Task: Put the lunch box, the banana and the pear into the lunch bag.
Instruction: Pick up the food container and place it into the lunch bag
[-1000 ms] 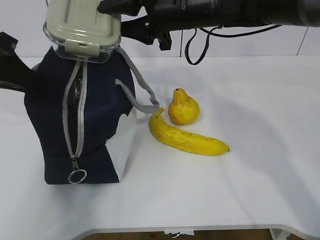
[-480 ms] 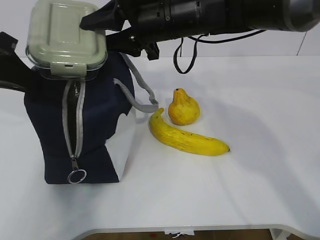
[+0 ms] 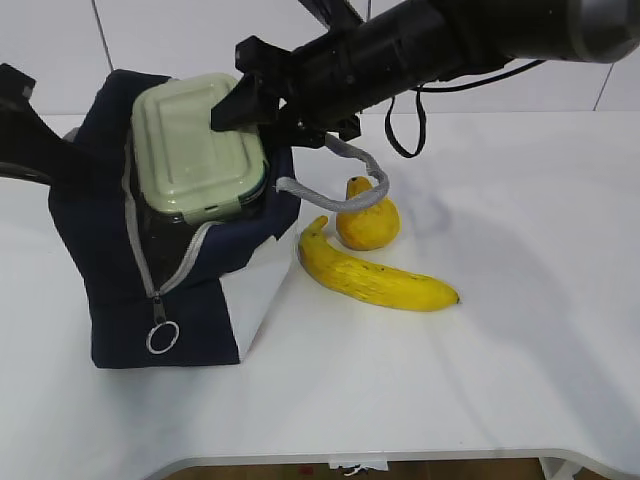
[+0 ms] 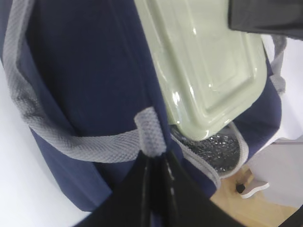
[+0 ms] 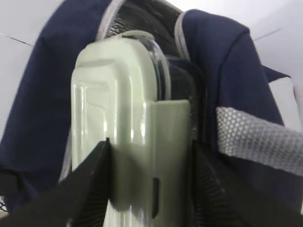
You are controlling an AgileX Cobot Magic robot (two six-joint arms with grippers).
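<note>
On the white surface (image 3: 420, 390), the banana (image 3: 375, 277) lies on its side, its dark stem end pointing toward the lunch bag (image 3: 110, 310) and its far tip toward the right. Just behind it sits the pear (image 3: 367, 222), upright with its stub top up, touching or almost touching the banana's stem end. A grey webbing handle (image 3: 345, 190) loops out from the bag toward the pear.

To the left stands the navy bag, its grey zipper (image 3: 160, 285) parted and the ring pull (image 3: 162, 337) hanging low on the front. The lunch box (image 3: 198, 145) rests tilted in the bag's open mouth, sage-green lid facing outward, lower end sunk among the fabric and silver lining. The right tool (image 3: 250, 100) reaches in from the upper right and clamps the box by its end, one finger (image 5: 92, 182) on each side of the lid in the right wrist view.

Farther left, the left tool (image 4: 154, 165) is closed, pinching the other grey handle (image 4: 85, 149) at the bag's left side.
</note>
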